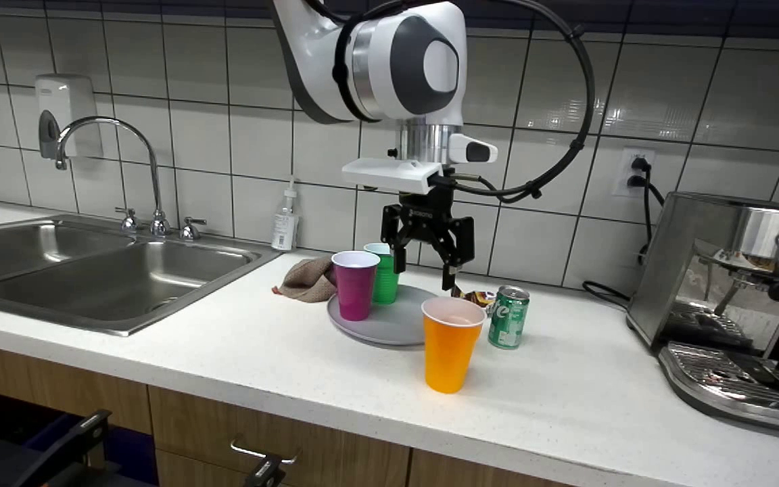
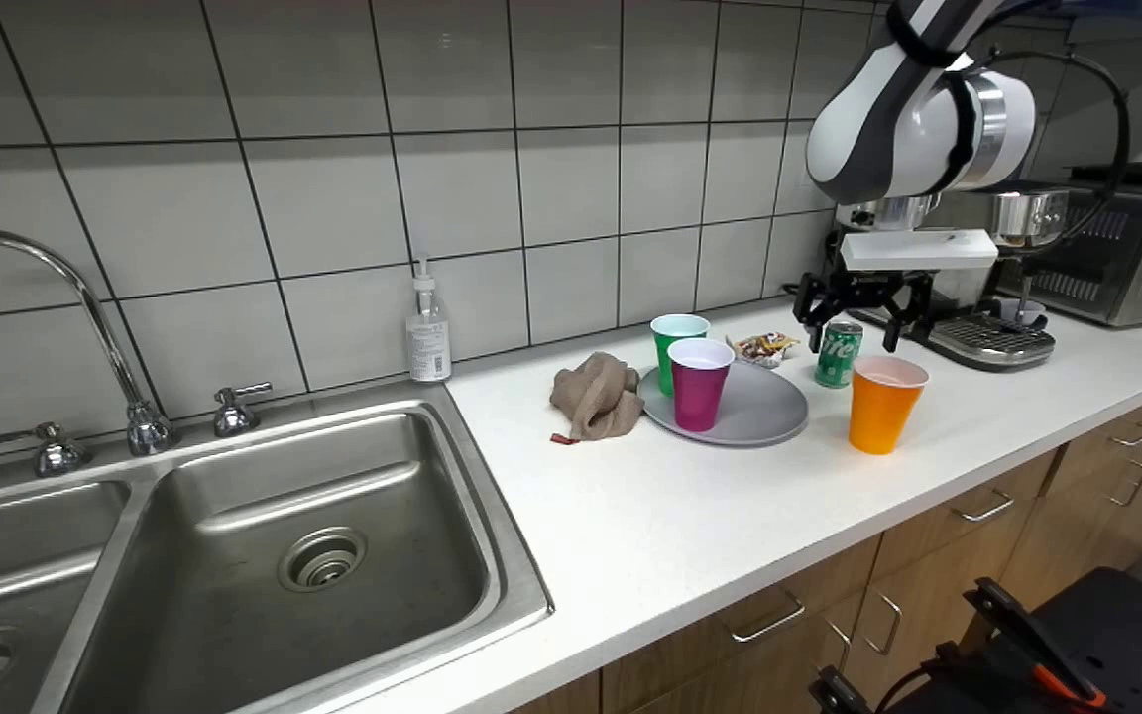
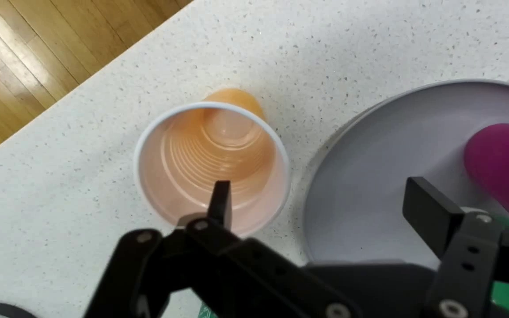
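2 jaws apart, the gripper [image 1: 424,278] hangs mid-frame. Coming down crooked could tip the orange cup [image 1: 452,355]; clearance looks uncertain.

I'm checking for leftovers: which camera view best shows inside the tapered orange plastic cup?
The wrist view: it looks down into the orange cup, showing its ridged wall and bottom, though a black finger covers part. Both exterior views show mainly its orange outside, upright, with little of its inside.

Set back, both exterior views face the wall [image 1: 261,138] aslant, sharing the sink [image 2: 234,615]; the wrist view looks down, close above the orange cup [image 3: 212,161].
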`<action>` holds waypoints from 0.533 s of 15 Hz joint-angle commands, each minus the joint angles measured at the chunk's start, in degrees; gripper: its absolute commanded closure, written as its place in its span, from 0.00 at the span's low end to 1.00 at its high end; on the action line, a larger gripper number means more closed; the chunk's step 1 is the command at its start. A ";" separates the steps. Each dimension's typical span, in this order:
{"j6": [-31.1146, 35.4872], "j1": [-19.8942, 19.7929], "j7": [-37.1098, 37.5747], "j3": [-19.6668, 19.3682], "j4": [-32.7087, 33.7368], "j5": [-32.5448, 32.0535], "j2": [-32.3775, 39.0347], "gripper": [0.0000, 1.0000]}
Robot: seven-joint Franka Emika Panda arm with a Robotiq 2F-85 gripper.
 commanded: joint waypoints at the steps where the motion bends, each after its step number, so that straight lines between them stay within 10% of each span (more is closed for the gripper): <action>1: 0.52 -0.34 1.74 0.48 -0.03 -0.90 0.61 0.00; 8: 1.44 -0.29 1.65 0.39 0.22 -0.53 2.55 0.00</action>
